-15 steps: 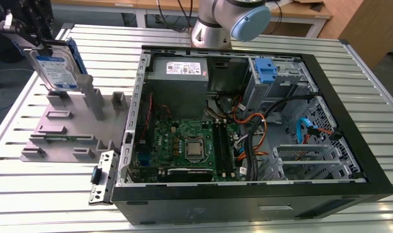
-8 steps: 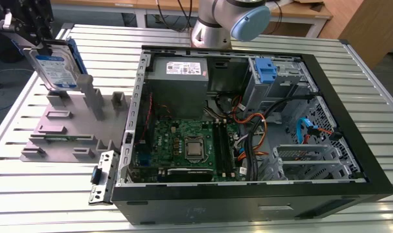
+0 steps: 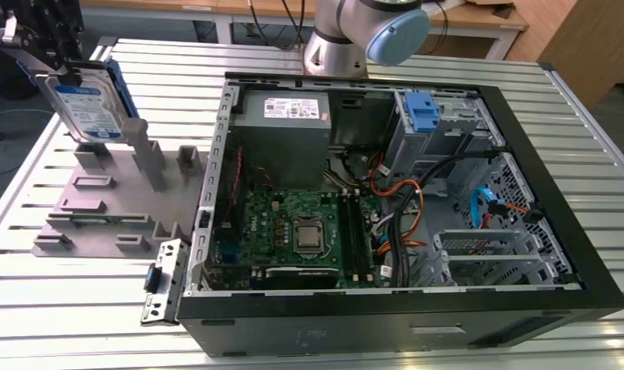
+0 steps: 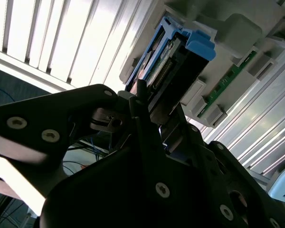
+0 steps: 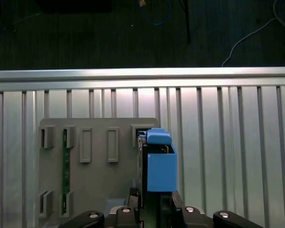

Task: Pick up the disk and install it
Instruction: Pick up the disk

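Gripping the disk (image 3: 86, 104) by its upper edge, the gripper (image 3: 56, 71) holds it upright at the rack (image 3: 86, 231) corner, well apart from the case (image 3: 394, 308); a blue rail (image 5: 160, 166) could snag a rack post (image 3: 147, 154) and twist the disk loose if lifted askew

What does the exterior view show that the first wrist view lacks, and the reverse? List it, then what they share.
Exterior view: the open computer case, its motherboard, the power supply and the arm. First wrist view: dark floor with cables. Both: the disk in the gripper, the grey fixture plate, the slatted table.
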### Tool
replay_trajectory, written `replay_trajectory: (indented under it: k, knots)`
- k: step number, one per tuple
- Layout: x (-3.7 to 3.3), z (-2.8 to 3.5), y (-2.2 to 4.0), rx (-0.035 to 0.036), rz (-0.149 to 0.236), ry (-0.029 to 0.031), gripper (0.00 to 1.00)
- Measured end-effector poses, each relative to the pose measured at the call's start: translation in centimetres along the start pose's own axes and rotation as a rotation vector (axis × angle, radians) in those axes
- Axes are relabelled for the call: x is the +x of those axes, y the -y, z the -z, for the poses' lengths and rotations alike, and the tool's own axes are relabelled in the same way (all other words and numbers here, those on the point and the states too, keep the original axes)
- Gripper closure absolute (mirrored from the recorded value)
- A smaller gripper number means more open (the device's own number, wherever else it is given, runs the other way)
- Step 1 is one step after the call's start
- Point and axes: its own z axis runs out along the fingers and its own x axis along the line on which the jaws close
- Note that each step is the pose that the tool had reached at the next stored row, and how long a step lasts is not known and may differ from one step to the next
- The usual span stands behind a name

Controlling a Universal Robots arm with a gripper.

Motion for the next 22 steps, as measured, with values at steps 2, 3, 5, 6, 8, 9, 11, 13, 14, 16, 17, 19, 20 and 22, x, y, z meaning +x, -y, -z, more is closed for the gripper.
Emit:
replay_trajectory:
  k: [2,3,5,6,8,9,11,13,14,16,17,19,20,22]
  knots:
    - [-0.01,0.23,-0.01,0.0001,0.000,0.0000,0.65]
    - [-0.02,0.34,-0.01,0.0002,0.000,0.0001,0.65]
    - [-0.04,0.56,-0.02,0.0002,0.000,0.0001,0.65]
    - [-0.04,0.67,-0.03,0.0002,0.000,0.0001,0.65]
    - [-0.06,0.92,-0.03,0.0002,0.000,0.0001,0.65]
    - [-0.07,1.07,-0.04,0.0002,0.000,0.0002,0.65]
    - [-0.10,1.47,-0.06,0.0001,0.000,0.0001,0.65]
    - [-0.12,1.87,-0.07,0.0002,0.000,0.0001,0.65]
    - [-0.13,2.05,-0.08,0.0001,0.000,0.0001,0.65]
    - [-0.15,2.30,-0.09,0.0001,0.000,0.0001,0.65]
    - [-0.16,2.40,-0.09,0.0001,0.000,0.0001,0.65]
    - [-0.17,2.57,-0.10,0.0002,0.000,0.0002,0.65]
    - [-0.18,2.65,-0.10,0.0003,0.000,0.0002,0.65]
    - [-0.19,2.86,-0.11,0.0002,0.000,0.0001,0.65]
